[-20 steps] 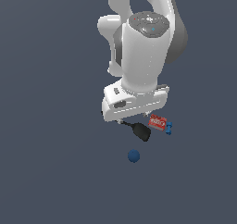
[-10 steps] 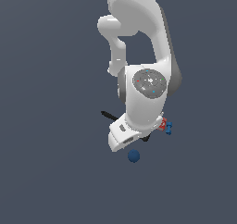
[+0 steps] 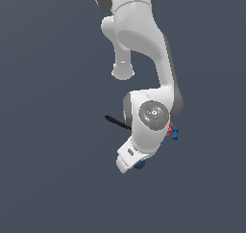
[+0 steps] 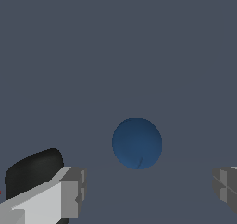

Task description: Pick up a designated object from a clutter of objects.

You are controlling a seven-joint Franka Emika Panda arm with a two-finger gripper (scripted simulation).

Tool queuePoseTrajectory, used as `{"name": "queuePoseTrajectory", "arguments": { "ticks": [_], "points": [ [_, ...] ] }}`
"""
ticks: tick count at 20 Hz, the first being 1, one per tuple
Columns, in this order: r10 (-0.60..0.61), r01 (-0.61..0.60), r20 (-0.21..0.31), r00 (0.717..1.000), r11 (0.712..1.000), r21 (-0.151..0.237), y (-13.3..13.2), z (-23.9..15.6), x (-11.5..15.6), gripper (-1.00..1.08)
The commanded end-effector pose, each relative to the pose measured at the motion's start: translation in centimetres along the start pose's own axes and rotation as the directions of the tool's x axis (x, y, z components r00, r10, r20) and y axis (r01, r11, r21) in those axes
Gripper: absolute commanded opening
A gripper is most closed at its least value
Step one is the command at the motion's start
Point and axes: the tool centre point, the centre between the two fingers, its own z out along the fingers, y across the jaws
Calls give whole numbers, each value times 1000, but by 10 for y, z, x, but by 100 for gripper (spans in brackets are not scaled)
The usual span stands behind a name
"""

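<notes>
The ball [image 4: 137,143] is plain dark blue. The spatula [image 4: 33,170] beside it is black. The gripper's fingers [image 4: 69,190] are grey and white; the floor [image 4: 115,56] is slate grey.

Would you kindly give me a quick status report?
Gripper open, empty. Dark-blue ball on the floor between the fingers, ungrasped. Spatula beside one finger, apart from the ball.

Plain dark grey-blue ground [image 3: 53,179].
</notes>
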Motion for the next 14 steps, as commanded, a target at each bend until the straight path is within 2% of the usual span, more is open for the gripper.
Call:
{"name": "queuePoseTrajectory", "arguments": {
  "ticks": [1,14],
  "points": [
    [-20,20,-1,1000,1000,0,1,9,3,100],
    [-32,32,0,999,999,2,0,33,3,100]
  ]
}}
